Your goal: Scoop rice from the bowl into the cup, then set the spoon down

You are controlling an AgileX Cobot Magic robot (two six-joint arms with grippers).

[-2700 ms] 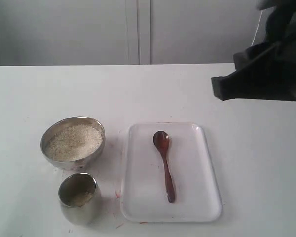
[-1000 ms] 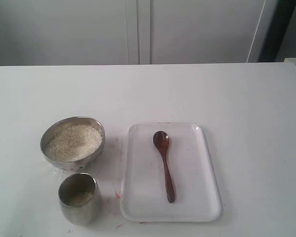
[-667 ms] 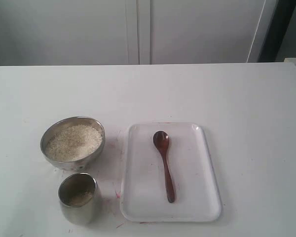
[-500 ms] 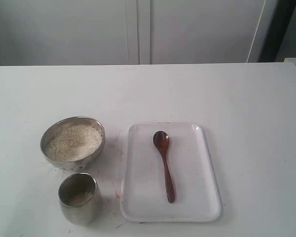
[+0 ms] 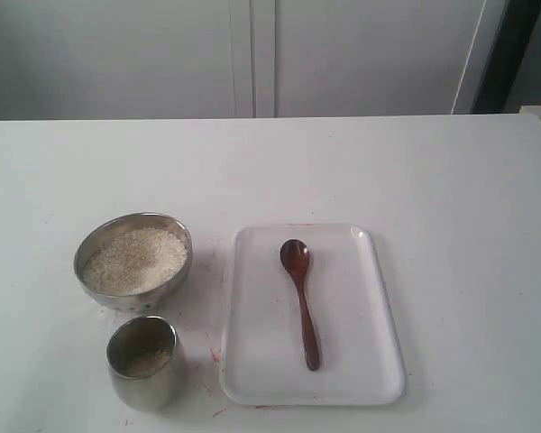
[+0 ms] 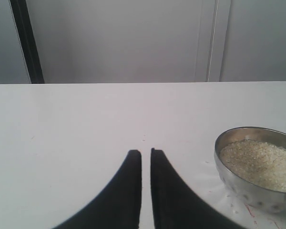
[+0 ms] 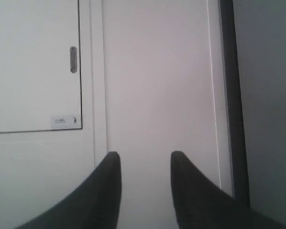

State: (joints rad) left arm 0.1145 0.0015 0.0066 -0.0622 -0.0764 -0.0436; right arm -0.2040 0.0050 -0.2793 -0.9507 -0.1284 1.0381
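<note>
The steel bowl [image 5: 162, 290] of white rice [image 5: 135, 260] stands at the table's left. The steel cup [image 5: 149, 390] stands just in front of it, with some rice grains inside. The dark wooden spoon [image 5: 300, 302] lies alone on the white tray [image 5: 365, 374], its oval end pointing away. Neither gripper shows in the exterior view. In the left wrist view my left gripper [image 6: 146, 152] hovers over bare table, shut with only a thin slit and empty, with the bowl [image 6: 248, 193] and rice [image 6: 260, 164] off to one side. My right gripper [image 7: 143, 160] is open and empty, facing a cabinet.
White cabinet doors [image 5: 252, 54] run behind the table's far edge. A dark vertical strip [image 5: 500, 54] stands at the back right. Small reddish marks dot the table near the tray's front left corner [image 5: 215, 356].
The right arm, seen at the upper right of the exterior view 2.7 s ago, has left that view. Over the last second only the right arm has moved.
</note>
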